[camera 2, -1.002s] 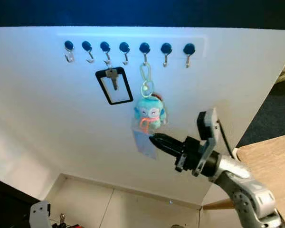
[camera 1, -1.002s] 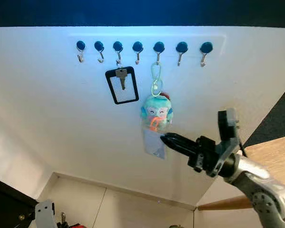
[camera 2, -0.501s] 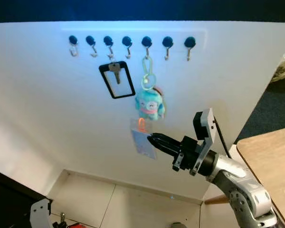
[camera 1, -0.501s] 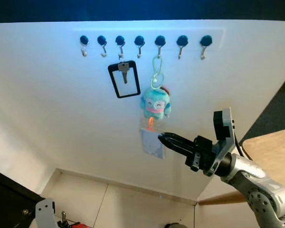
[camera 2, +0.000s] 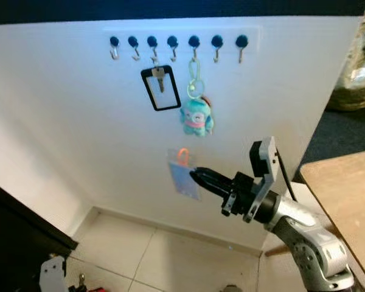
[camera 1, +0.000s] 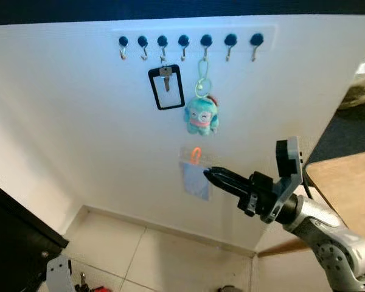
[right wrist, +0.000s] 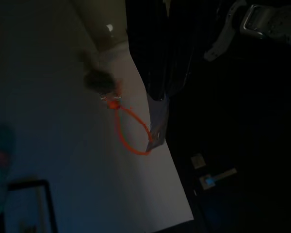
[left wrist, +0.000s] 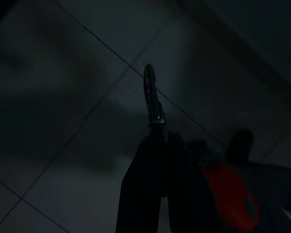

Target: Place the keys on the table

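— What's on the white wall (camera 1: 79,121)?
— A row of hooks (camera 1: 184,44); a black card holder with a key (camera 1: 166,87) and a teal plush keychain (camera 1: 201,115) hang there.
— And the right gripper (camera 1: 209,176)?
— Raised below the plush, fingers pinched on a clear card pouch with an orange loop (camera 1: 195,178), off the hooks. Wooden table (camera 1: 347,182) right. The left gripper (left wrist: 150,92) holds a set of keys over floor tiles, fingers pressed together.
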Available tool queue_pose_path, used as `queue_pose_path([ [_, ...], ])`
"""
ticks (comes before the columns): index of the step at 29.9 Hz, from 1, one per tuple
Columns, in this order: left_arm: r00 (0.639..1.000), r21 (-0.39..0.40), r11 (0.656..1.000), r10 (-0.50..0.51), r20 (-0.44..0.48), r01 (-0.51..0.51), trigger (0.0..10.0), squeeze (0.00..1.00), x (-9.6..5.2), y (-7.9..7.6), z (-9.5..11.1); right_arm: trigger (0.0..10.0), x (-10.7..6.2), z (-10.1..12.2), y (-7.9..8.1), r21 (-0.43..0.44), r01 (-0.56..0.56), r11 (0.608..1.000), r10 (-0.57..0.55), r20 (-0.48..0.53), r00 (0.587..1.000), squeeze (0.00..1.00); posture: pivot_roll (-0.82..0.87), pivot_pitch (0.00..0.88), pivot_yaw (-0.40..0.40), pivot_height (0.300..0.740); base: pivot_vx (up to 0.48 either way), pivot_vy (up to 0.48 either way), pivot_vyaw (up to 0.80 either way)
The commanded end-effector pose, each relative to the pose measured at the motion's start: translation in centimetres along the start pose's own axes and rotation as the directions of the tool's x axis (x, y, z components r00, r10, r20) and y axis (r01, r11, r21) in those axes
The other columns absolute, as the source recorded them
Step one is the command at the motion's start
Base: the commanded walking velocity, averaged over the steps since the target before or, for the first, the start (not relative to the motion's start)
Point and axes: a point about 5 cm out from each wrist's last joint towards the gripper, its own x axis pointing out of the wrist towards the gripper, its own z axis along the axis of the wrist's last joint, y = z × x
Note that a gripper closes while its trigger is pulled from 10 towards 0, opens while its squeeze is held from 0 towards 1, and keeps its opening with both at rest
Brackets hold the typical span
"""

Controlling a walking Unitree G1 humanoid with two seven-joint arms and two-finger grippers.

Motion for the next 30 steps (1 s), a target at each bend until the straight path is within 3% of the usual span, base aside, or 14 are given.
queue_pose_path([
  [1, 1.000, 0.005, 1.000, 0.008, -0.013, -0.008, 10.0, 0.00, -0.1, 0.2, -0.4, 10.0, 0.1, -0.2, 0.0, -0.005, 0.006, 1.000, -0.006, -0.007, 1.000, 0.00, -0.17, 0.068, 0.106, 0.740, -0.319, 0.000, 0.00],
  [17, 1.000, 0.018, 1.000, 0.001, -0.002, -0.001, 10.0, 0.00, -0.1, 0.2, 0.1, 10.0, 0.1, 0.1, -1.6, -0.008, 0.120, 0.993, -0.120, 0.016, 0.993, 0.00, -0.17, 0.056, 0.106, 0.740, -0.307, 0.000, 0.00],
  [24, 1.000, 0.021, 1.000, 0.001, 0.015, -0.001, 10.0, 0.00, 0.0, 0.1, 0.5, 10.0, 0.2, 0.0, -2.0, -0.011, 0.155, 0.988, -0.155, 0.004, 0.988, 0.00, -0.17, 0.057, 0.105, 0.740, 0.000, 0.000, 0.00],
  [30, 0.998, 0.020, 1.000, -0.004, 0.057, 0.003, 10.0, 0.00, 0.1, 0.0, 1.6, 10.0, 0.2, 0.1, -2.4, -0.014, 0.180, 0.983, -0.180, 0.007, 0.984, 0.00, -0.17, 0.063, 0.102, 0.740, 0.000, 0.000, -0.74],
])
